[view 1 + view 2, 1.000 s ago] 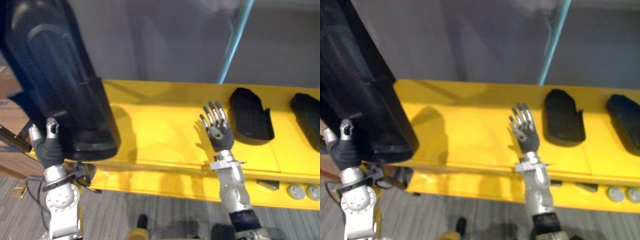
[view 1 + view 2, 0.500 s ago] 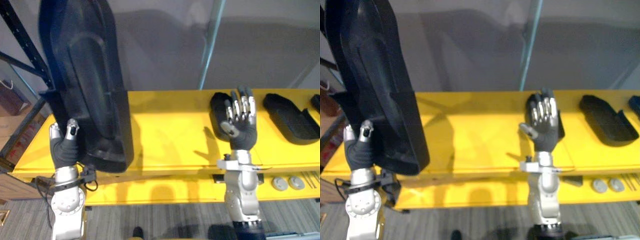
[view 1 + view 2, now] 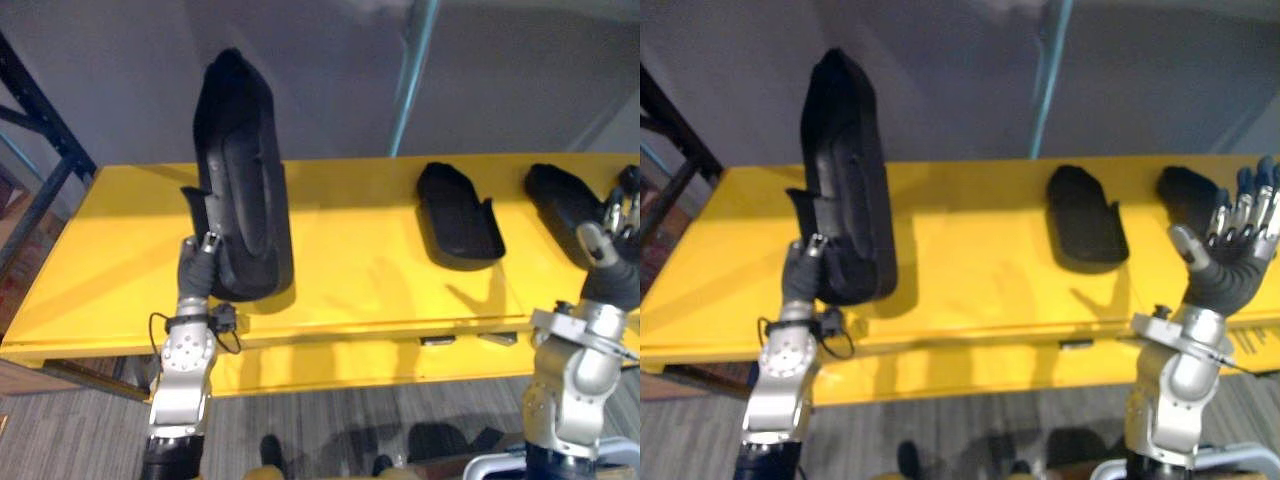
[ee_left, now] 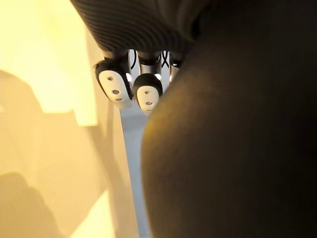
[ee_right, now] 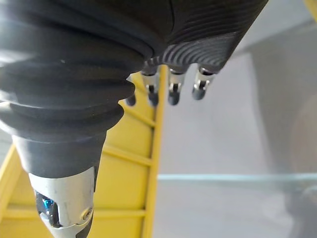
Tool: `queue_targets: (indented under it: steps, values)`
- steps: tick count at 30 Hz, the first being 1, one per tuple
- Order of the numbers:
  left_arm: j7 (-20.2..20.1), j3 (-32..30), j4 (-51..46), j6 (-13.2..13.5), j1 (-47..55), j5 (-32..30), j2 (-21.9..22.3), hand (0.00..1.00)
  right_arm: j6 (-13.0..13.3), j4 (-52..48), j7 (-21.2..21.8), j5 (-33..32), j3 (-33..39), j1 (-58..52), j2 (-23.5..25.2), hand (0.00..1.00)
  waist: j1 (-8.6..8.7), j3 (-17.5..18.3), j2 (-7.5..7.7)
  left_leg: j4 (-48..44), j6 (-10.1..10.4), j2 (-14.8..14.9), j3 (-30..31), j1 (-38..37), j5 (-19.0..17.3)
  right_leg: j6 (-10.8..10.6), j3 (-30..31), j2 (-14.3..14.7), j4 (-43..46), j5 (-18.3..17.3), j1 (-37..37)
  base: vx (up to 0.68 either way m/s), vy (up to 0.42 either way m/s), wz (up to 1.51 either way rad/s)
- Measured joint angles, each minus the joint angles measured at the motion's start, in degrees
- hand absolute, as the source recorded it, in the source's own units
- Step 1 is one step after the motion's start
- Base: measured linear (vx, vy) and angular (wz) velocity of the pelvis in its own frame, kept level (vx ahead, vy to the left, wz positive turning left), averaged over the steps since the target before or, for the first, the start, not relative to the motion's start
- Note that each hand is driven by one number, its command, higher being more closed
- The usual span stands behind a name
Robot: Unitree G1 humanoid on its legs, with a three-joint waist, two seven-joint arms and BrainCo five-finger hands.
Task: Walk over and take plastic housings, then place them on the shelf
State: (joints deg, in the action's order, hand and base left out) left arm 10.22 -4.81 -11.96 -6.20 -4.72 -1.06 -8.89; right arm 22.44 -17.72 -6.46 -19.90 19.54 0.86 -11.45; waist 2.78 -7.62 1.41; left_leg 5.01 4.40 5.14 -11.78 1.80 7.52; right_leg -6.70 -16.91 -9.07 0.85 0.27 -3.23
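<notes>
One tall black plastic housing [image 3: 240, 180] stands upright, long axis vertical, gripped low between thumb and fingers of my left hand [image 3: 195, 275] above the yellow shelf [image 3: 350, 270]; my right hand [image 3: 1225, 275] hangs open, empty, well to its right.

Silver-grey metal forearms [image 3: 180, 385] with round joints; dark ribbed wrist covers [image 5: 74, 74]; left hand [image 3: 197, 272], right hand [image 3: 1225, 275] silver-fingered, dark-tipped.

Left hand [image 3: 798, 282] near front-left of yellow shelf [image 3: 970, 290], thumb against lower edge of tall black plastic housing [image 3: 845, 170]. Housing upright, lower end at shelf surface; contact unclear. Second housing [image 3: 1085, 230] flat, right of centre, toward back edge. Third housing [image 3: 1185, 192] flat near back-right, partly behind raised right hand [image 3: 1225, 275], fingers straight, spread.
</notes>
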Motion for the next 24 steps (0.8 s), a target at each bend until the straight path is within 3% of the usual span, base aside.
queue_targets:
  steps: [4,6,8,10,13,16,24]
  values:
    - [0.0,0.2,0.7,-0.2,-0.3,0.0,-0.7,1.0,0.0,0.4,0.0,0.0,0.0,-0.1,0.0,0.0,0.41,-0.2,-0.3,0.1,0.0,0.2,-0.5,-0.1,-0.1,0.7,0.1,0.1,0.4,-0.5,0.3,-0.07,0.013,-0.04]
    - [-0.4,1.1,7.1,-0.9,-5.3,0.0,-5.0,1.0,-0.1,0.7,0.2,0.0,-0.1,-0.1,-0.2,0.0,0.07,-0.2,-0.46,0.1,0.2,0.3,-1.5,-0.7,-0.3,0.7,1.3,0.1,0.4,-0.5,0.7,-0.06,0.028,-0.21]
    - [-2.1,1.2,16.6,-4.4,-13.0,0.0,-10.1,1.0,-0.2,1.0,1.1,-0.2,-0.4,-0.1,-0.2,0.0,0.49,-0.1,-0.62,0.1,0.2,0.5,-2.9,-0.9,-0.3,0.9,2.5,0.1,0.4,-0.2,1.3,-0.06,0.033,-0.33]
    - [-3.6,1.1,25.3,-9.8,-19.2,-2.4,-14.6,1.0,-0.1,1.2,2.7,-1.4,-0.7,-0.5,-0.2,0.0,1.91,-0.1,-0.69,0.1,-0.1,0.4,-4.7,-0.9,-0.1,1.0,4.3,0.1,-0.5,1.4,1.8,-0.04,0.041,-0.42]
    - [-4.9,1.5,28.7,-13.5,-20.4,-4.2,-15.2,1.0,-0.1,1.9,2.8,-1.9,-0.6,-0.6,-0.2,0.0,3.66,-0.1,-0.7,0.1,-0.3,0.3,-6.0,-1.1,-0.1,0.5,5.5,0.0,-1.1,2.1,2.2,0.01,0.019,-0.24]
    - [-6.2,2.2,34.0,-14.7,-21.6,-6.1,-15.2,1.0,-0.2,3.8,2.8,-1.9,-0.8,-0.6,-0.3,0.0,4.29,0.0,-0.83,0.1,-0.3,0.5,-6.3,-1.7,-0.1,0.3,6.0,0.2,-1.1,2.4,2.0,0.02,-0.014,-0.12]
    - [-6.6,3.6,45.8,-18.5,-29.6,-9.0,-15.5,1.0,-1.1,4.8,3.0,-2.9,-2.8,-0.4,-2.8,0.0,4.35,0.0,-0.97,0.1,-0.3,0.6,-6.8,-1.8,-0.1,0.8,7.5,0.3,-1.5,2.8,2.2,-0.01,0.004,-0.04]
